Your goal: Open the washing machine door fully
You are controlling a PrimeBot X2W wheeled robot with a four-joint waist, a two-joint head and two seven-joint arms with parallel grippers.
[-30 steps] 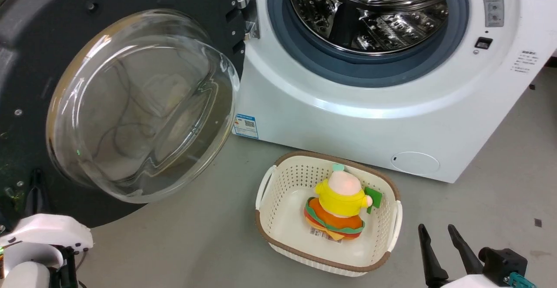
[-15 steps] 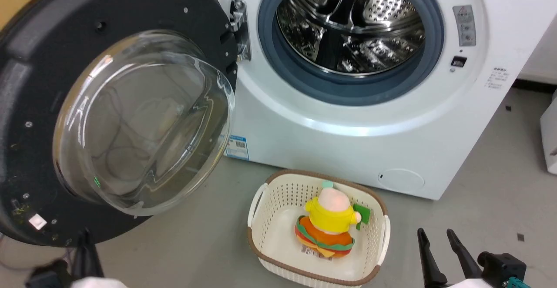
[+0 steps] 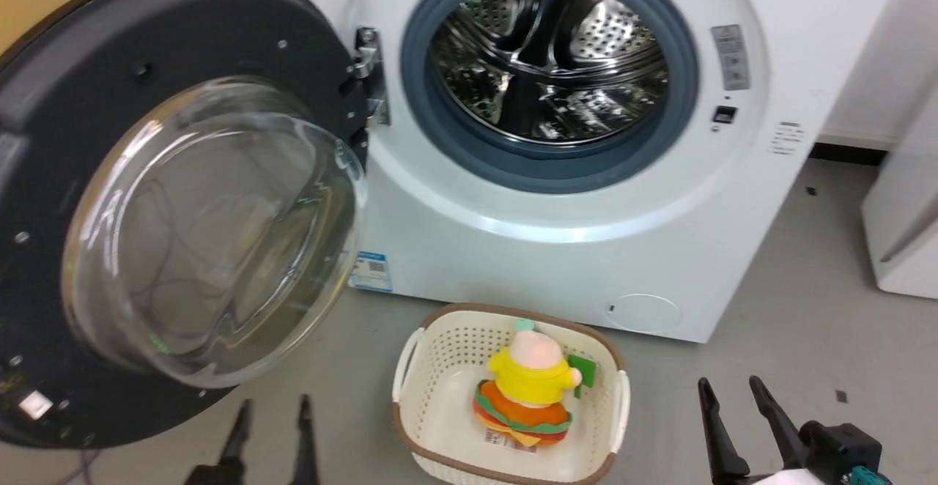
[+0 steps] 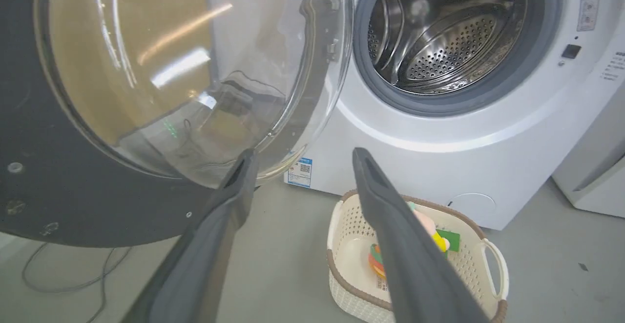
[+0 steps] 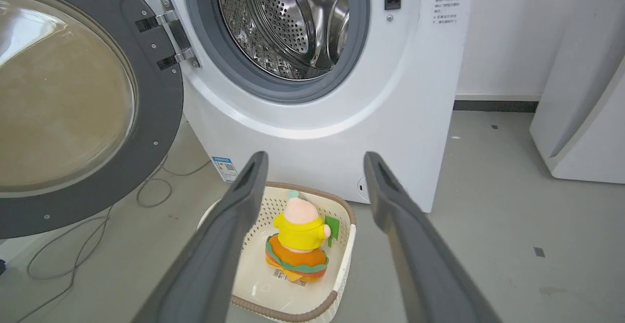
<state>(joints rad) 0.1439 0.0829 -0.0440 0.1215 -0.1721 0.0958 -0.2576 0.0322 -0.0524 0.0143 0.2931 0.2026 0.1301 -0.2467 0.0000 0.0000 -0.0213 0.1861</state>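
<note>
Just ahead of the left fingers, spread empty like the right fingers, hangs the swung-open washing machine door.

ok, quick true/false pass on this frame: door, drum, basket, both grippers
1. The washing machine door is swung wide open. True.
2. The drum has laundry in it. False: bare perforated steel shows, with no laundry visible.
3. The plush toy sits inside the basket. True.
4. The left gripper is clamped on the door. False: its jaws are open, off the door and holding nothing.
5. The right gripper is open and holds nothing. True.
</note>
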